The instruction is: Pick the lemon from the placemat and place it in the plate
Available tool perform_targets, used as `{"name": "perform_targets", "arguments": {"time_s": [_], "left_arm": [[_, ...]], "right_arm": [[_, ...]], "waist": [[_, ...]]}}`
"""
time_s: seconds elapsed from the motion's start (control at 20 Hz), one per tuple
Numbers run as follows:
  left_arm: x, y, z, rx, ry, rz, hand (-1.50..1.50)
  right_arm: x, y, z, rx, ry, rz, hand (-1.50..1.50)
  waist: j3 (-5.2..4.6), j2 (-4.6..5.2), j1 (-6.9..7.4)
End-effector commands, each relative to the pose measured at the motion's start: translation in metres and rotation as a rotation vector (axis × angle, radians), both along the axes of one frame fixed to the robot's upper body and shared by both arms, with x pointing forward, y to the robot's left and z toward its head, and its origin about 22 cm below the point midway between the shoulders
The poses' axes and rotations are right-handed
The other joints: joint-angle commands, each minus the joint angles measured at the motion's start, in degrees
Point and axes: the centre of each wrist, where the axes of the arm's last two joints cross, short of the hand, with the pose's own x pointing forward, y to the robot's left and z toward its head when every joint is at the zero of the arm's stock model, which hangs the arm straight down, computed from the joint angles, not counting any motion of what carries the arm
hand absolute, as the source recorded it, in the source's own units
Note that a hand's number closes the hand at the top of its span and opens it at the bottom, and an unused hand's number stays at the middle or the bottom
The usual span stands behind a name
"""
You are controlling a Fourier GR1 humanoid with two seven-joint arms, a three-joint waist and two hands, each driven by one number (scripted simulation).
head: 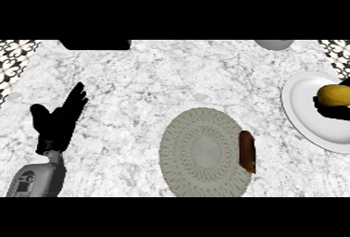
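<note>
The yellow lemon [334, 94] is over the white plate [301, 109] at the right edge of the head view. Black parts of my right hand [331, 112] show just below the lemon and at its upper right, curled round it; the remainder of that hand is cut off by the edge. The round grey woven placemat [198, 152] lies at the centre front with no lemon on it. My left hand [60, 119] rests open at the far left, fingers pointing up, well away from mat and plate.
A brown elongated item [246, 151] lies on the placemat's right rim. At the back edge a grey bowl [275, 44] and a black object [96, 44] are partly cut off. The counter is white marble.
</note>
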Motion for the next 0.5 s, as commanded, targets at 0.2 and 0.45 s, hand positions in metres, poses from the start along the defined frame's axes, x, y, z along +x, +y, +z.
{"name": "perform_targets", "arguments": {"time_s": [0.2,0.45], "left_arm": [[-0.006,-0.009,0.007,-0.001,-0.005,-0.019,0.0],[-0.007,-0.011,-0.006,-0.001,-0.025,-0.034,0.0]], "right_arm": [[0.001,-0.055,-0.015,0.159,0.186,0.03,1.5],[0.003,-0.068,-0.035,0.158,0.248,0.126,-1.5]], "waist": [[0.07,-0.02,0.6],[0.08,0.23,0.87]]}}
